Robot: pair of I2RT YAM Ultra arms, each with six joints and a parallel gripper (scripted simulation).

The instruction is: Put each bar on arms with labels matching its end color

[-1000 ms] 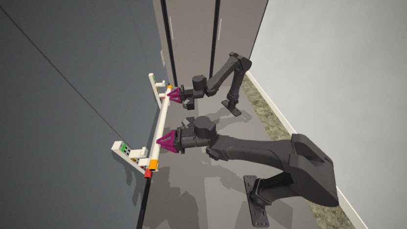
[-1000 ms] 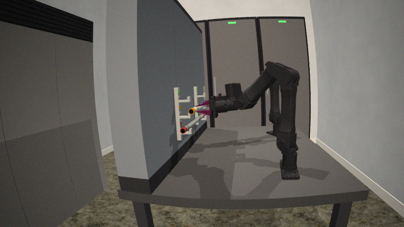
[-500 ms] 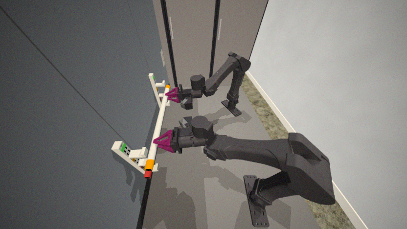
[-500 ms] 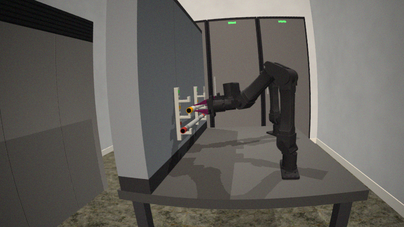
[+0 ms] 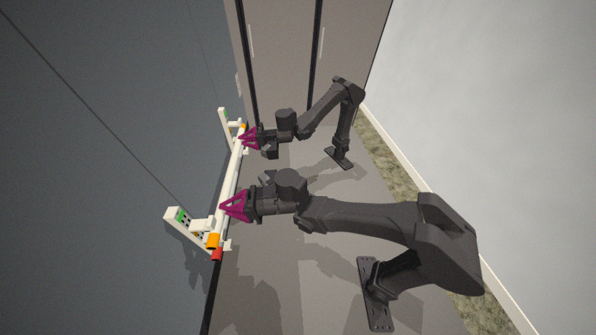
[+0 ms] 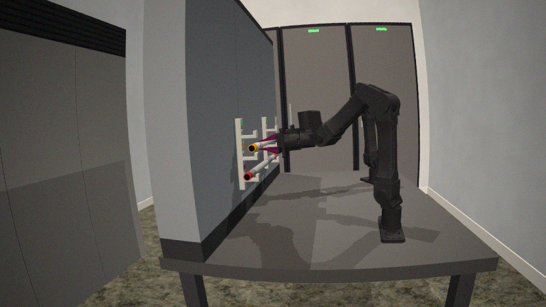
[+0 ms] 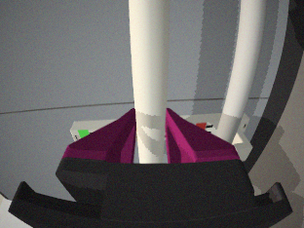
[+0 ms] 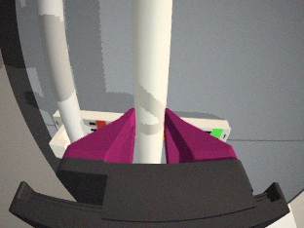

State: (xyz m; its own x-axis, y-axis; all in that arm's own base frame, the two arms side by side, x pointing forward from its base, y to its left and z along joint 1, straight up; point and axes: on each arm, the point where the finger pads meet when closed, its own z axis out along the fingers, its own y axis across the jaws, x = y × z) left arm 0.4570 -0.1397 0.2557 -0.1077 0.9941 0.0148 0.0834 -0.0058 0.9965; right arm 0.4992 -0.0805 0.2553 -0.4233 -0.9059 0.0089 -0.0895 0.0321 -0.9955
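Between the part-open fingers of left gripper (image 5: 220, 206) (image 6: 260, 145) (image 7: 151, 111) and right gripper (image 5: 238, 139) (image 8: 149, 114) is held the orange bar (image 5: 228, 183) (image 6: 252, 147) (image 7: 150, 58) (image 8: 152, 58), seemingly needing level lowering onto middle arms (image 6: 250, 157) before release.

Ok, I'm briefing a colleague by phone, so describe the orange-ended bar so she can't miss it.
Find the white rack on the blue-gray wall. In front of it, both arms' magenta fingers grip a long pale bar. Its ends are orange; the lower bar's are red.
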